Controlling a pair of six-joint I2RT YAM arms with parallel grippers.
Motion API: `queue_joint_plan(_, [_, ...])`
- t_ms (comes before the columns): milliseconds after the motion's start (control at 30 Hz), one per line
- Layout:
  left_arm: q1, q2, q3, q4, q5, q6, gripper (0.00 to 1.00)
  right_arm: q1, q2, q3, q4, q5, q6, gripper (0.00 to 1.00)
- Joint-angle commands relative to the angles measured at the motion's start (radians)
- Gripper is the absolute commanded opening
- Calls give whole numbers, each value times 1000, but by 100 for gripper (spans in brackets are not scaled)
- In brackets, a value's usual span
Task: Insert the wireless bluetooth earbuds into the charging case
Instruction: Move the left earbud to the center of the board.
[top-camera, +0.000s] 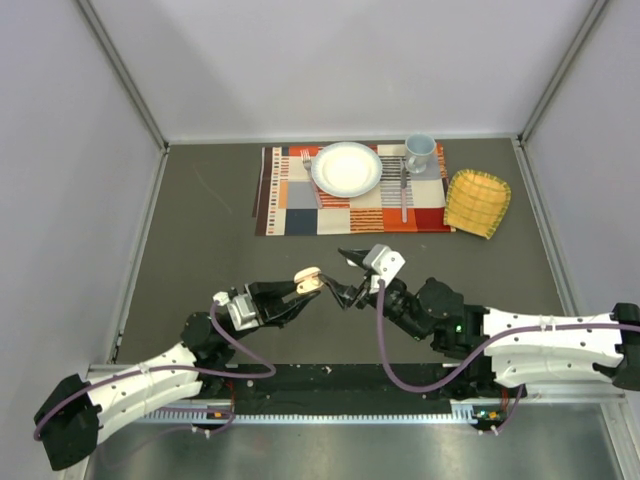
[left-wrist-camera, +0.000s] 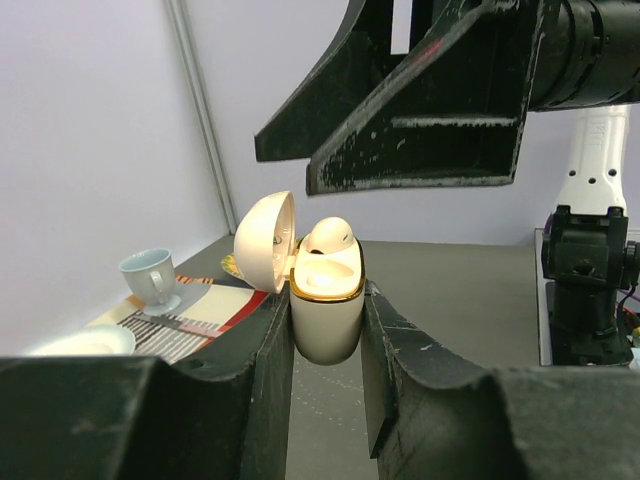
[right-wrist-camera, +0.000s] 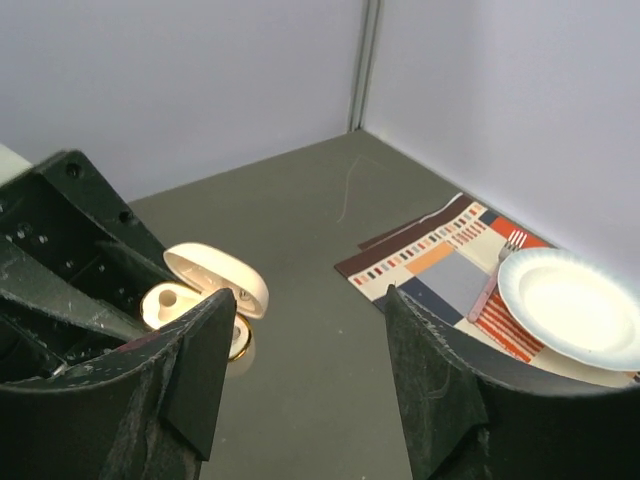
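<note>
Overhead, case: the case (top-camera: 308, 277) is pinched in the left claw (top-camera: 300, 285) with its lid open, and looks lifted off the worktop (top-camera: 200, 240).
Overhead, right claw: the right claw (top-camera: 346, 275) is just beside the case, opposite the left claw. Its fingers are spread and I can see nothing between them.
Overhead, beyond the case: a placemat (top-camera: 300, 212) lies well apart from the case. On it are a bare plate (top-camera: 347, 168) and a cup (top-camera: 420, 152) whose inside I cannot see.
Left wrist, grip: the left claw's fingers (left-wrist-camera: 265, 370) clamp the lower body of the case from both sides. The case stands upright with its lid (left-wrist-camera: 265, 240) tipped back.
Left wrist, contents: one pale earbud (left-wrist-camera: 328, 237) sits in the well on the case's far side. The well in front of it looks empty.
Left wrist, right claw: it hangs above the case, not touching it.
Right wrist, claw: the fingers are wide apart and hold nothing. The open case shows low down beside one finger.
Right wrist, other earbuds: I can see none near the case.
Doing it well: I judge the empty well is the target. The left claw should hold the case level and steady. The right claw should bring the next earbud in stem down over the front well. It should let go only once the earbud is seated, without nudging the one already in the case.
</note>
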Motion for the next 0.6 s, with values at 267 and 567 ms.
queue_joint_plan(267, [-2, -28, -48, -25, -195, -55, 0, -48, -67, -12, 120, 384, 137, 75])
queue_joint_plan(567, [30, -96, 21, -179, -359, 70, 0, -448, -93, 45, -525, 93, 881, 75])
